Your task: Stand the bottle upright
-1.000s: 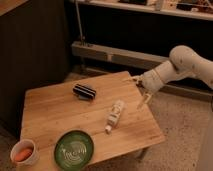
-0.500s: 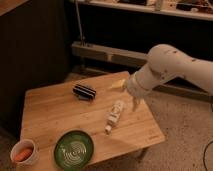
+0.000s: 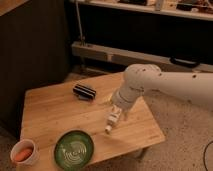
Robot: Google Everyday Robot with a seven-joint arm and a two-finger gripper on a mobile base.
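The robot's white arm [image 3: 165, 87] reaches in from the right over the wooden table [image 3: 50, 112], its wrist bent downward, with the gripper [image 3: 118, 111] at the far end of the bottle [image 3: 110, 123]. The bottle lies on its side near the table's middle, cap toward the front edge. The gripper is spread; a black cylinder [image 3: 84, 91] lies behind, a green plate [image 3: 74, 148] in front.
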